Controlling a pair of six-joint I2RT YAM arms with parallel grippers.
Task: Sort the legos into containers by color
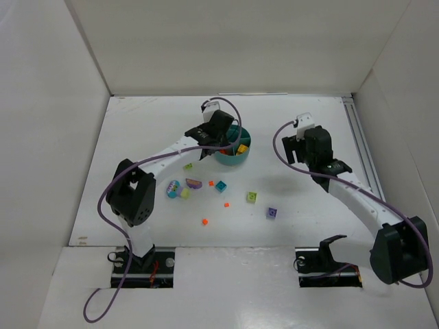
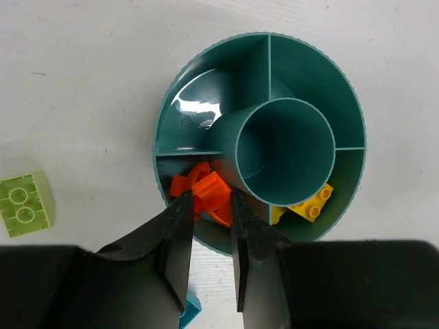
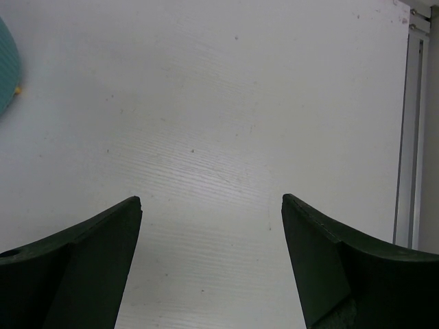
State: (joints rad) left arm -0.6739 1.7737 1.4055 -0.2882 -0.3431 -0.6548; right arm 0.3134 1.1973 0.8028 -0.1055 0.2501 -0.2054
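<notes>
We see the white table (image 1: 309,226) carrying the round teal dish (image 2: 322,75) toward its far side. Our right gripper (image 3: 211,205) hangs spread wide over the table to the dish's right, holding nothing. Our left gripper (image 2: 210,205) hangs over the dish, jaws narrowed onto an orange lego (image 2: 209,190) above the wedge of orange pieces. A yellow lego (image 2: 310,203) lies in the next wedge, and a lime lego (image 1: 252,197) lies loose on the table.

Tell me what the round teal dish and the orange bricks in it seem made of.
The teal dish looks like glossy moulded plastic: a bright highlight sits on its inner wall. The orange bricks also look plastic, smooth and slightly shiny, with crisp moulded edges.
</notes>
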